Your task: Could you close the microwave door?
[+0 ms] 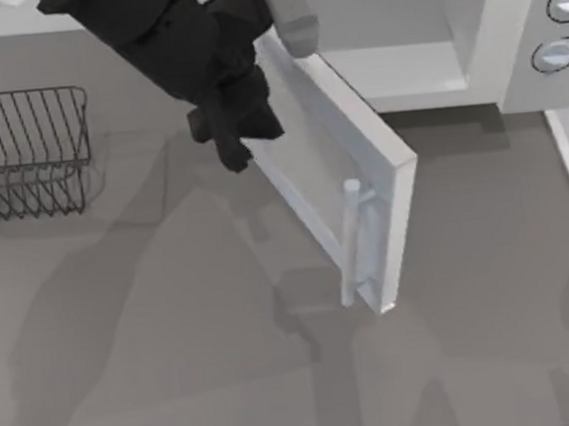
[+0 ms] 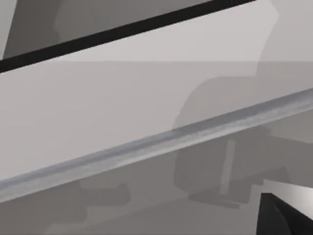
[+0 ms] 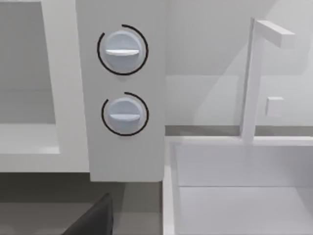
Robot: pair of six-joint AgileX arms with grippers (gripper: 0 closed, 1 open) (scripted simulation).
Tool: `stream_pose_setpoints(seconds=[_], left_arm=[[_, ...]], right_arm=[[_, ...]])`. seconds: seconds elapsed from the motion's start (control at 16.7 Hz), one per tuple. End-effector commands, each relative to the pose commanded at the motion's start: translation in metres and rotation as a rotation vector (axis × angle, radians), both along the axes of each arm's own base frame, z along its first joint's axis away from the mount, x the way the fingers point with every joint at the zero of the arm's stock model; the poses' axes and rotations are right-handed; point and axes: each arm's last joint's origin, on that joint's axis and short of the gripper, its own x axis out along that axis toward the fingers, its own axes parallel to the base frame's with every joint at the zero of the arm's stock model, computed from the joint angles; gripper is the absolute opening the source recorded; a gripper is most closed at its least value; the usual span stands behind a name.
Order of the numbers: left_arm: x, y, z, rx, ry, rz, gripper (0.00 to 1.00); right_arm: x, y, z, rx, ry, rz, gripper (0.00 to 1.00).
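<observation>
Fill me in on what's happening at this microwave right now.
The left gripper is against the outer face of the microwave door, on the side away from the cavity, placed to push it closed. The door is not yet shut: it stands swung well out from the microwave, whose pale cavity is exposed. A wire rack sits at the table's left. The right arm's wrist view faces the two knobs.

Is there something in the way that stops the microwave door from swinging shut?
Nothing visible blocks it. The microwave door stands open at an angle, and the cavity of the microwave behind it looks bare. The left gripper is against the door's outer face.
</observation>
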Motion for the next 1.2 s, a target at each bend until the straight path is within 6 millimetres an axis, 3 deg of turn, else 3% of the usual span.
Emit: stream_pose_setpoints(seconds=[0.3, 0.54, 0.84, 1.2], left_arm=[[0.0, 0.0, 0.001, -0.003, -0.003, 0.003, 0.0], [0.0, -0.017, -0.001, 0.001, 0.005, 0.003, 0.0], [0.0, -0.018, 0.001, -0.002, -0.001, 0.006, 0.0], [-0.001, -0.036, 0.001, -0.002, 0.001, 0.006, 0.0]], right_arm=[[0.0, 0.0, 0.0, 0.0, 0.0, 0.0, 1.0], [0.0, 0.0, 0.0, 0.0, 0.0, 0.0, 1.0], [0.0, 0.0, 0.0, 0.0, 0.0, 0.0, 1.0], [0.0, 0.0, 0.0, 0.0, 0.0, 0.0, 1.0]])
